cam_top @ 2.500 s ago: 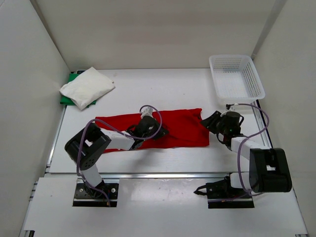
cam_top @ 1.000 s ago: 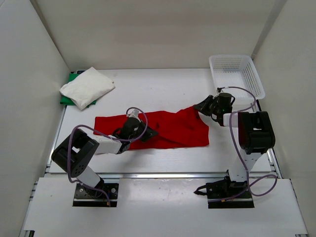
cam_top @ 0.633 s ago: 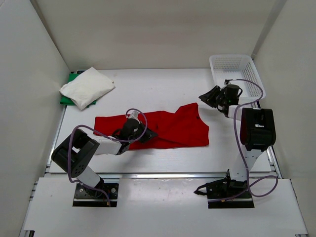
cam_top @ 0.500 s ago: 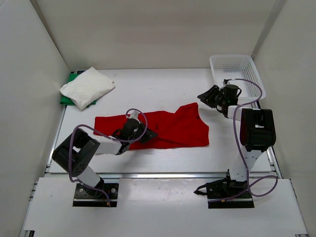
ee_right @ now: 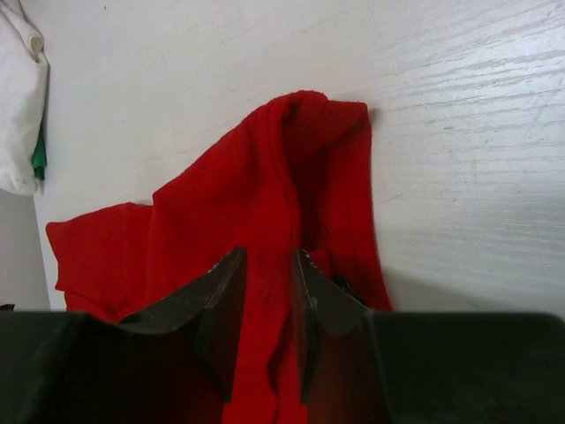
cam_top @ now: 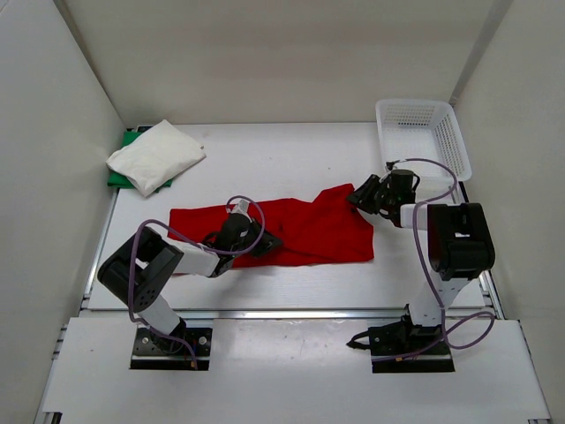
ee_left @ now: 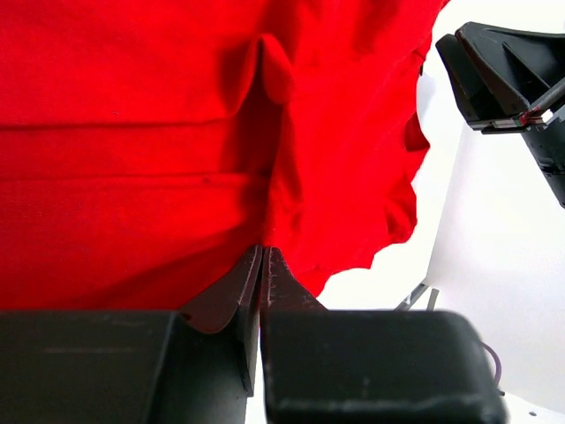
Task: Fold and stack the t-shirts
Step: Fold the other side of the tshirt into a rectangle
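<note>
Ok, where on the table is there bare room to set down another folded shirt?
The widest bare table lies beyond the red t-shirt, between the white t-shirt and the basket. A narrower strip runs between the red t-shirt and the near edge. Crowded: the red t-shirt itself, with the left gripper and right gripper at it.

White table (cam_top: 265, 159): red t-shirt (cam_top: 318, 234), white t-shirt (cam_top: 115, 178), mesh basket (cam_top: 422, 141).

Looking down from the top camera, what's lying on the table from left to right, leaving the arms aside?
White shirt → red shirt → basket.
</note>
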You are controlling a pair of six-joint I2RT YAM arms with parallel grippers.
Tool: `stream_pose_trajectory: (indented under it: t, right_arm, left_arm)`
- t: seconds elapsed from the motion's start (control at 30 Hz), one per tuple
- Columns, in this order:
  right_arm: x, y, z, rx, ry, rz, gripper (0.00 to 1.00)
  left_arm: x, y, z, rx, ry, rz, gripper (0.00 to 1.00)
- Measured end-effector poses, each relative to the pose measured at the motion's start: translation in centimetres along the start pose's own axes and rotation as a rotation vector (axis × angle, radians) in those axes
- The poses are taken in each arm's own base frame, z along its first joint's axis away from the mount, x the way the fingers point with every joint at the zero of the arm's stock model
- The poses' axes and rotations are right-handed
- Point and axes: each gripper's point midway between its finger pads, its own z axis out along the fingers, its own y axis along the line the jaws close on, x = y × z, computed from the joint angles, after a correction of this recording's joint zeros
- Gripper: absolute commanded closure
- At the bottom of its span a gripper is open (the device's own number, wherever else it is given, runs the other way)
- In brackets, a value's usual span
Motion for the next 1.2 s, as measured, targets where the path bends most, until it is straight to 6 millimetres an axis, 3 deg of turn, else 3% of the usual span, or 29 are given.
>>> stream_pose_trajectory:
  t: [0.3,0.47,0.6,0.7,0.77,1.03,1.2]
  right_arm:
    - [0.2,-0.3,0.1,0.023,-0.01,-0.022,0.7]
    - [1.3,-0.5,-2.1,0.106,-0.044,-0.076,0.61]
    - [-1.1,1.9,-4.6,0.119,-0.152,-0.175,0.61]
    - [-2.1,3.6,-5.5,0.095,-0.207,-0.213,0.66]
    - [-1.5,3.7,-5.3,0.077,-0.204,-0.209,0.68]
    - [4.1,-1.1,-2.5,0.115,-0.024,-0.062,0.68]
    - [4.6,-0.7,-1.6,0.069,-0.005,-0.025,0.7]
  left_arm:
    - [0.0,0.0,0.0,0.003,-0.001,-0.002,0.83]
    - [0.0,0.0,0.0,0.005,0.0,0.003,0.77]
    - [-0.2,0.0,0.0,0.005,-0.004,0.009,0.74]
    - [-0.2,0.1,0.0,0.004,-0.007,0.017,0.73]
    - [-0.3,0.1,-0.1,0.003,-0.014,0.024,0.72]
    - [-0.3,0.7,-0.6,0.002,-0.024,0.042,0.61]
    - [-0.1,2.1,-1.3,-0.022,-0.024,0.037,0.62]
